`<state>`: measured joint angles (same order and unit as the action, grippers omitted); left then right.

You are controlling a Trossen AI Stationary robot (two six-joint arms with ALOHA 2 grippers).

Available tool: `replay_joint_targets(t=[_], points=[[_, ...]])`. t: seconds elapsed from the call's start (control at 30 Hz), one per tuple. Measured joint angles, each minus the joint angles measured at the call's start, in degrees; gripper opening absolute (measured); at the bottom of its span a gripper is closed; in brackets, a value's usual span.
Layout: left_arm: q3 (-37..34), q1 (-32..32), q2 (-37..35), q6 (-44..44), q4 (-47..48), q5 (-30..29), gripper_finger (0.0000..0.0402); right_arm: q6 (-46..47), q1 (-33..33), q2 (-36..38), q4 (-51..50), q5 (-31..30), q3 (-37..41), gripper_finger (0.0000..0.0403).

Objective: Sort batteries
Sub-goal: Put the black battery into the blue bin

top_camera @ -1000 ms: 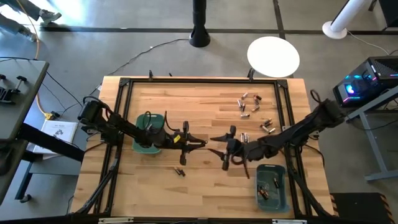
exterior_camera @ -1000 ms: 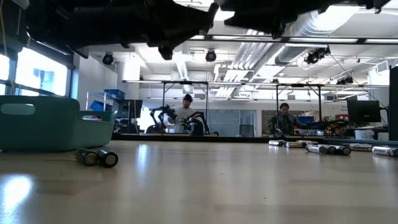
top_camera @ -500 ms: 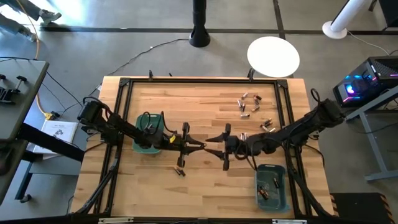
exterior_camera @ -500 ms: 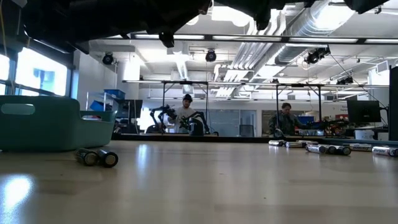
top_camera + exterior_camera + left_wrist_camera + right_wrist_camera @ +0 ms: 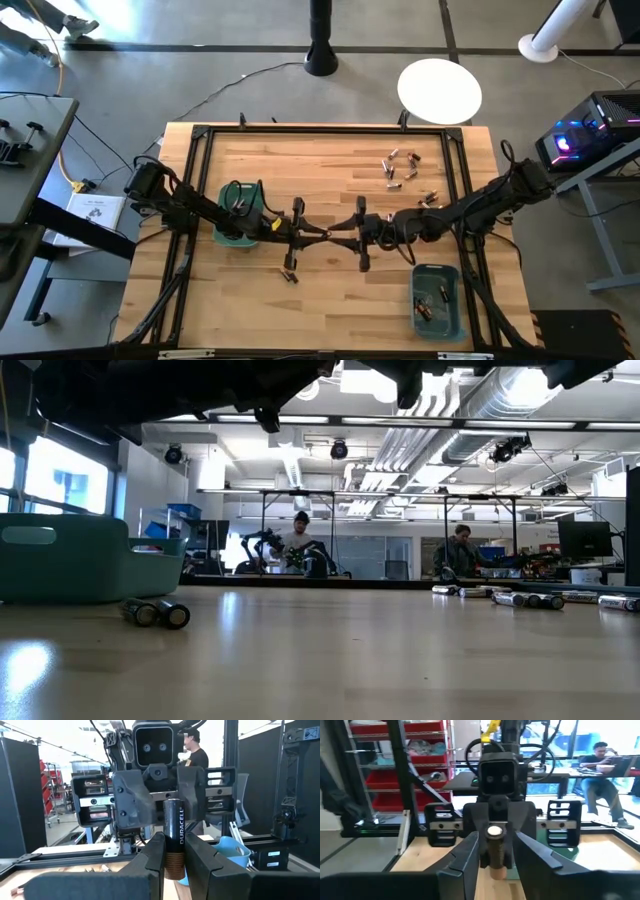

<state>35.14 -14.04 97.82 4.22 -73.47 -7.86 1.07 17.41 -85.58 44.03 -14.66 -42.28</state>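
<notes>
While I hold it above the middle of the table (image 5: 300, 160), one battery (image 5: 173, 837) sits clamped between the fingers of my left gripper (image 5: 176, 862). It is a dark cell with a copper band at one end. My left fingers (image 5: 155, 857) are closed on that copper end, and the dark end sticks out past them.

From above, the battery (image 5: 328, 235) stands upright between my two grippers, which face each other tip to tip. My left gripper (image 5: 312, 234) is at its 9 o'clock and my right gripper (image 5: 345, 236) is at its 3 o'clock.

My right gripper (image 5: 496, 862) is spread, with one finger on either side of the battery's free end (image 5: 494, 831). My right wrist camera shows a narrow gap on each side, so those fingers (image 5: 467, 860) flank the cell without gripping it.

Outward from the held battery, a pair of loose batteries (image 5: 289, 275) lies on the wood at 7 o'clock, nearby. The low camera shows these two (image 5: 157, 613) lying side by side, touching.

A teal bin (image 5: 222, 232) stands at 9 o'clock, under my left arm. A second teal bin (image 5: 458, 300) stands at 4 o'clock, near the table's front edge, with a few batteries in it.

A scattered cluster of batteries (image 5: 405, 170) lies at 1 o'clock, well apart from both grippers.

Beyond the table, two people (image 5: 300, 535) are in the room.
</notes>
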Motion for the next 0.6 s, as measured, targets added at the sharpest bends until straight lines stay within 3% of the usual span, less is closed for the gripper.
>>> replay_joint_targets(t=[0.27,0.6], points=[[0.00,0.12,0.00,-0.52,-0.16,-0.19,0.0038,-0.88,-1.41,0.00,-0.12,4.25,0.00,0.0093],[1.82,0.15,0.00,0.39,0.36,-0.24,0.0038,-6.17,-1.39,0.00,1.38,4.29,-0.02,0.0072]])
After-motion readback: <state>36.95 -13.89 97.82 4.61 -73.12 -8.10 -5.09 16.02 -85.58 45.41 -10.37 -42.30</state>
